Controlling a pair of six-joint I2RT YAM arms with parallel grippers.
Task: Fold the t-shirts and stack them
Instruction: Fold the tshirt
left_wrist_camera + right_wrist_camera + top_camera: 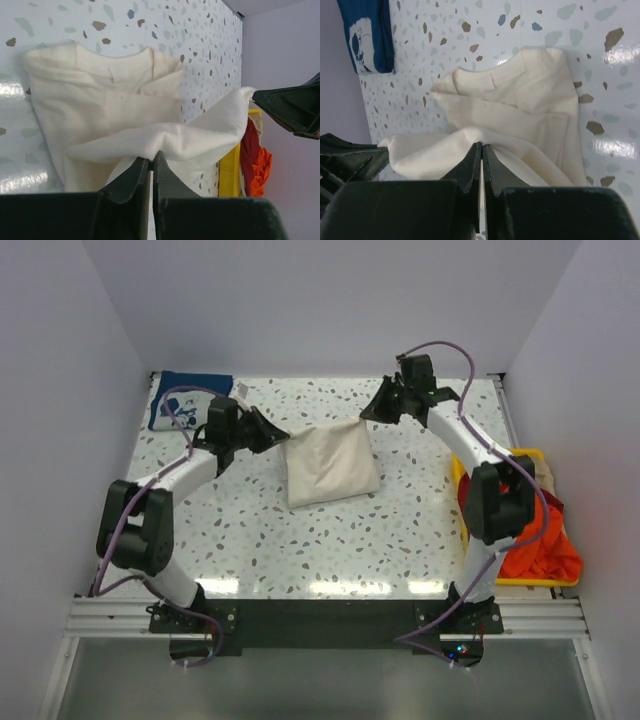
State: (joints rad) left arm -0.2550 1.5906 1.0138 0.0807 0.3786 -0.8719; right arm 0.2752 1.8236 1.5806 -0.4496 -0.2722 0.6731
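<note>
Bin (525, 453), yellow, sits nearest on the right side of the table (400, 530). The orange-red shirt (545, 550) spills over its near rim and the beige shirt (550, 478) lies behind that. Both look unfolded, so they are probably waiting their turn.

Mid-table: the cream shirt (330, 468) lies as a rough rectangle, already partly folded, with sleeves tucked in and the collar showing in both wrist views.

Near edge of that rectangle: the left gripper (151, 159) is clenched on the left corner and the right gripper (482, 146) is clenched on the right corner. Each has a pinch of cream cloth between closed fingers. The held edge is off the table and sags a little between the two grips (not taut, so some slack to watch).

Judgement: one gripper per corner keeps the edge level, so the layer can be carried over square rather than twisting. The step in hand looks like a further fold, bringing the near edge over toward the far one.

Far left corner: the navy shirt (190, 398), white print up, lies folded and well apart from the cream one. It is likely the base of the stack, parked out of the working area.
</note>
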